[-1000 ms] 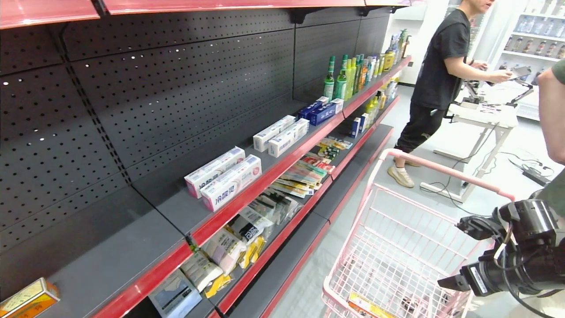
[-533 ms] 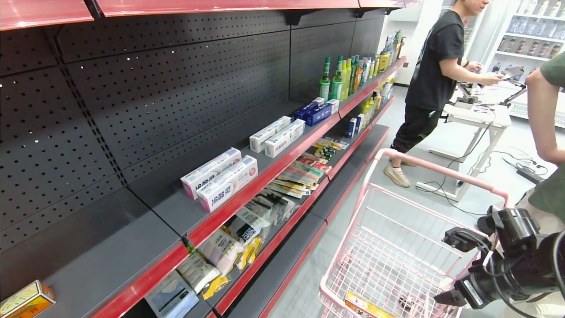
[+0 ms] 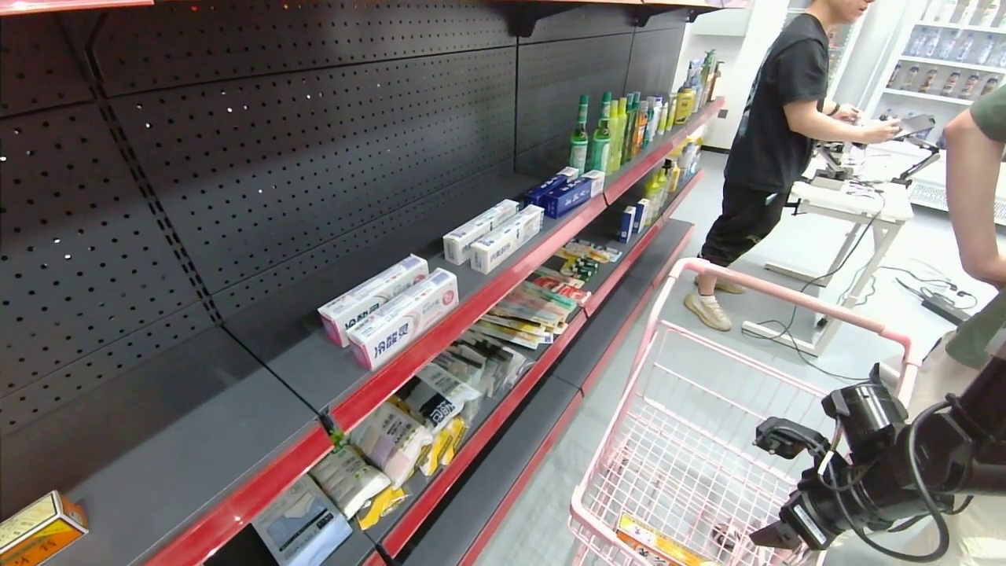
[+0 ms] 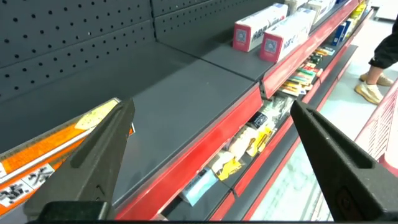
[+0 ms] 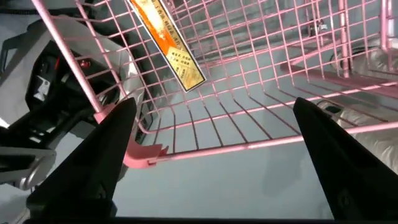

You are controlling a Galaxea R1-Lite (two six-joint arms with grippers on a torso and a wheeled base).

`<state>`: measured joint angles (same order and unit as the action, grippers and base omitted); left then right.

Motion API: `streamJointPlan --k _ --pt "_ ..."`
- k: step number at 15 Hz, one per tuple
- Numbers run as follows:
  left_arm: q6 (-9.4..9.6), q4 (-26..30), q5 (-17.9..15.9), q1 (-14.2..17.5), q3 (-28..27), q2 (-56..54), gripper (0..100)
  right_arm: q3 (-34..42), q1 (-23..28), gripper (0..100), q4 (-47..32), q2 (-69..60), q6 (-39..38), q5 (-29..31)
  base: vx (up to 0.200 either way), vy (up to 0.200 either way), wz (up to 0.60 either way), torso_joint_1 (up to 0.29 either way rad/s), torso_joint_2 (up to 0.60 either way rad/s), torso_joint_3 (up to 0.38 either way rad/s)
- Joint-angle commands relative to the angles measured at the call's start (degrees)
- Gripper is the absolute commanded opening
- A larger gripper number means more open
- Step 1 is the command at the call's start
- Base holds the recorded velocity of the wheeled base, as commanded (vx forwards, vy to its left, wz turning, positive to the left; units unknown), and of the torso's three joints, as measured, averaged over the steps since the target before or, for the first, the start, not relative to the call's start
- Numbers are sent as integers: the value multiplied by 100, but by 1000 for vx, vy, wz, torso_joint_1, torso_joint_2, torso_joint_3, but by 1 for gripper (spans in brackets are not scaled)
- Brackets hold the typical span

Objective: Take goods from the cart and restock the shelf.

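A pink wire cart stands to the right of the black shelf with its red front edge. An orange and yellow box lies in the cart's basket, also visible through the wires. My right gripper hangs at the cart's near right rim, open and holding nothing. My left gripper stands open over the bare shelf board, empty. Beside it on the shelf lies another orange and yellow box, at the lower left in the head view.
White toothpaste boxes, blue boxes and green bottles line the shelf farther along. Pouches fill the lower tier. A person stands past the cart by a white table; another person's arm is at the right.
My right arm has dropped, closer to the cart's rim. The head camera has shifted a little, so the whole view has slid.
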<state>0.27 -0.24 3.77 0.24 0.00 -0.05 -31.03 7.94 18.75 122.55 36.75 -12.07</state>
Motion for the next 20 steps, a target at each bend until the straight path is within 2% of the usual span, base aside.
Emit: streamJointPlan --k 1,5,9,20 --pt "0 -2 1 2 0 5 100 -88 -29 100 6 287 60 -6 0 0 0 -144 320 178" --pt "0 -2 1 2 0 5 100 -229 -29 100 6 340 394 -15 0 0 0 -155 338 188" --pt "0 -2 1 2 0 5 100 -387 -90 100 6 410 587 -384 0 0 0 -148 337 188" --pt "0 -2 1 2 0 5 100 -396 -398 100 6 674 640 -595 0 0 0 -108 254 145"
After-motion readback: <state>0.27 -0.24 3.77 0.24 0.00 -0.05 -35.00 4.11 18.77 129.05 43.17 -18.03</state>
